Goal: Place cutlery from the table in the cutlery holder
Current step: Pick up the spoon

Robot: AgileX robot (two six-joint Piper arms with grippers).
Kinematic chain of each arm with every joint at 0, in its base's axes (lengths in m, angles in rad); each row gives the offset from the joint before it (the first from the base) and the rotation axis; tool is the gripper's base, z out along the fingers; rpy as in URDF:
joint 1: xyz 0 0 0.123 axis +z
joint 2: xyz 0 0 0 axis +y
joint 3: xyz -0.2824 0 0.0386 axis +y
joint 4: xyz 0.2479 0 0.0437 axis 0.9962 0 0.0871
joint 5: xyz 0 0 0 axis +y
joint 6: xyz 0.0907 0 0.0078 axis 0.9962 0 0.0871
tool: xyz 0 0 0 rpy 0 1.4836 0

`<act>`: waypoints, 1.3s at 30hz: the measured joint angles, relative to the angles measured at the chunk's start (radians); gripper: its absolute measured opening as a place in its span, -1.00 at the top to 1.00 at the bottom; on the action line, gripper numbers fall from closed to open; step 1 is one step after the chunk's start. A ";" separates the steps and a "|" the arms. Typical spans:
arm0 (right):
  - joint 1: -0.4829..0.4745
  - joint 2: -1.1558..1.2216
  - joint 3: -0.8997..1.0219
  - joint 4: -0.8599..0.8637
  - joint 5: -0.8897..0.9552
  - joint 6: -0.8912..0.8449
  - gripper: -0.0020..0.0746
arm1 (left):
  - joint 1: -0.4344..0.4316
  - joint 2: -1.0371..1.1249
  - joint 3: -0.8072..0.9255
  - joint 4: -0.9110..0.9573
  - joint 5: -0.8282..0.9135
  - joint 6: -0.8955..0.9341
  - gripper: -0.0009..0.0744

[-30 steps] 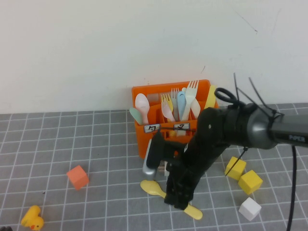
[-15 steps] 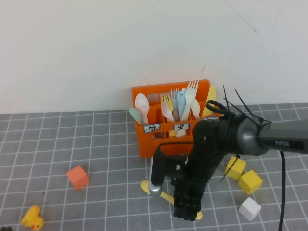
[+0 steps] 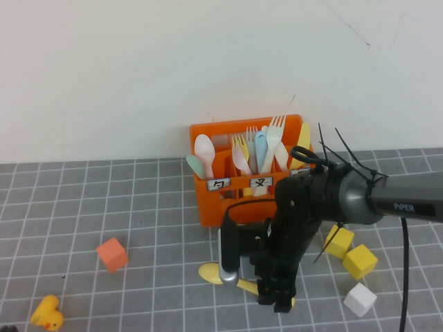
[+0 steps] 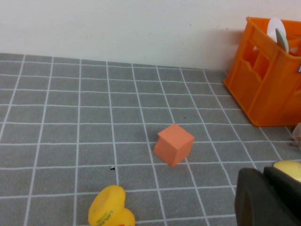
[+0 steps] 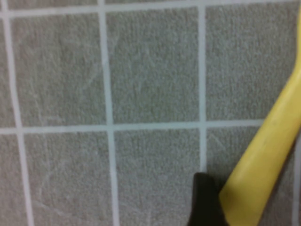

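Note:
The pale-yellow spoon (image 3: 210, 272) lies on the grey grid table (image 3: 138, 228) in front of the orange cutlery holder (image 3: 206, 205). Its bowl shows left of the right arm, and the arm hides most of its handle. My right gripper (image 3: 278, 301) is down at the table over the handle end. In the right wrist view a black fingertip (image 5: 205, 203) presses against the yellow handle (image 5: 268, 155), but the gripper is not shut on it. My left gripper (image 4: 270, 197) is shut and empty, high over the table's near left. The spoon's bowl (image 4: 288, 168) shows just beyond it.
The holder (image 4: 263, 89) has spoons, forks and a yellow knife in it. An orange cube (image 3: 111, 254) and a yellow duck (image 3: 47, 313) sit at the left. Two yellow cubes (image 3: 338, 241) (image 3: 360, 261) and a white cube (image 3: 359, 299) sit right of the arm.
My right gripper has come down and nearer along the spoon's handle, to the table. The spoon's bowl has shifted slightly left. The left arm has not moved.

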State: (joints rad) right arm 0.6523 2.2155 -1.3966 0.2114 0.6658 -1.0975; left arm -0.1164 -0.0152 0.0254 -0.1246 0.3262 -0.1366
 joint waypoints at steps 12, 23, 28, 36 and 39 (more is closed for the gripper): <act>0.000 0.009 -0.004 -0.018 -0.012 0.000 -0.03 | 0.000 0.000 -0.001 0.051 0.000 0.000 0.98; 0.010 0.020 -0.018 -0.033 0.008 0.004 0.01 | 0.000 0.000 -0.001 0.033 0.002 0.000 0.98; 0.025 0.021 -0.020 -0.053 0.006 0.004 0.33 | 0.000 0.000 -0.001 0.029 0.002 0.000 0.98; 0.036 0.021 -0.020 -0.059 0.008 0.027 0.48 | 0.000 0.000 -0.001 0.029 0.002 0.000 0.98; 0.036 0.021 -0.020 -0.050 0.008 0.062 0.48 | 0.000 0.000 -0.001 0.029 0.002 0.000 0.98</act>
State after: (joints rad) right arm 0.6884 2.2363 -1.4162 0.1615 0.6734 -1.0359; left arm -0.1164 -0.0152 0.0248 -0.0956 0.3283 -0.1366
